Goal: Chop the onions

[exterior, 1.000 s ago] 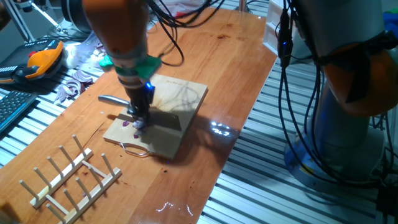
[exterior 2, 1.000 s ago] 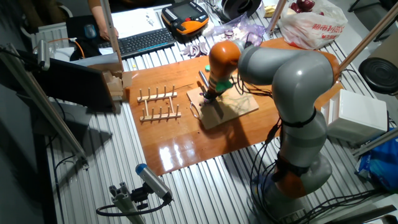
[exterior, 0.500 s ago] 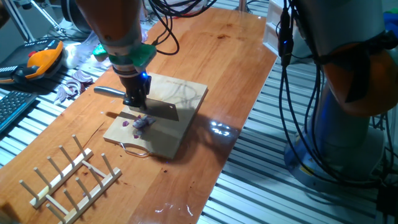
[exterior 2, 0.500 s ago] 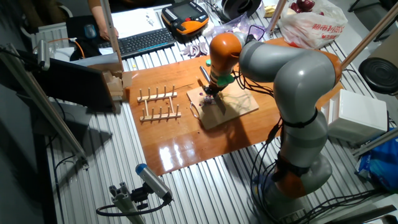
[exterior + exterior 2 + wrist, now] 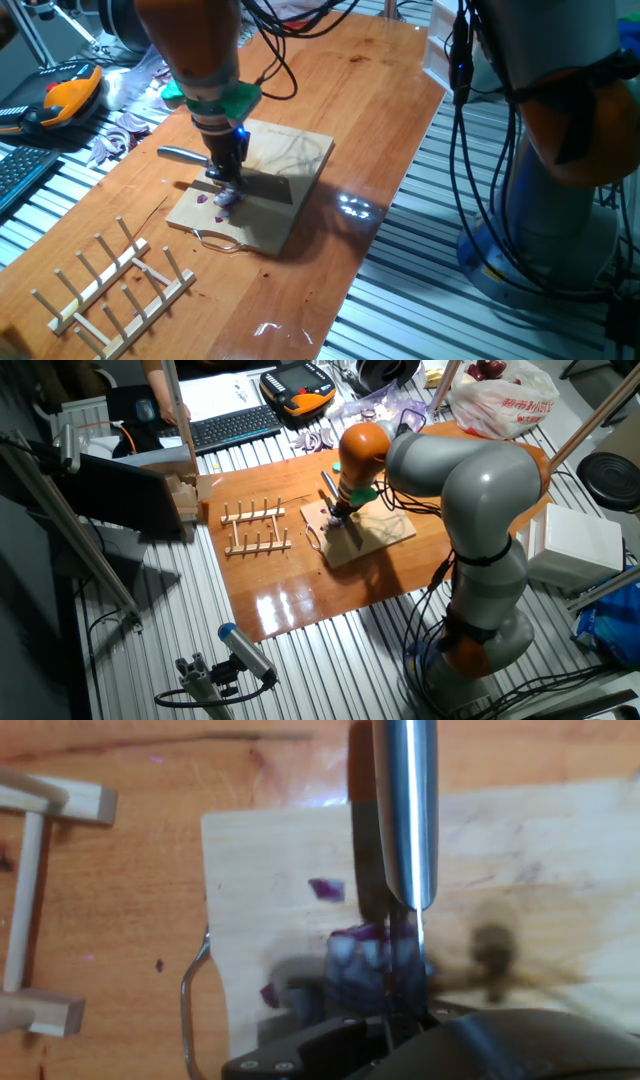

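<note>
The pincer (image 5: 224, 178) is clamped on a knife (image 5: 255, 186), gripping it at the top of the blade, next to the handle, so the blade juts out sideways and stands edge-down over the cutting board (image 5: 290, 170). That hold puts the cutting edge straight under the wrist, so a plain downward push of the arm does the chopping. The onions (image 5: 227, 198) sit directly beneath the pincer, a small cluster of purple-and-white bits on the board, with the blade down among them. In the hand view the knife (image 5: 403, 820) runs away from the pincer along the board (image 5: 270, 870), and the onions (image 5: 356, 958) lie just under it, close against the fingers; one loose purple bit (image 5: 325, 888) rests a little farther out, to the side of the blade. The board lies flat on the bench (image 5: 380, 110), its wire loop (image 5: 218, 240) pointing toward a wooden rack (image 5: 115, 285), which stands well clear of the pincer. The pile looks only partly diced, so I judge the chopping to be midway.
</note>
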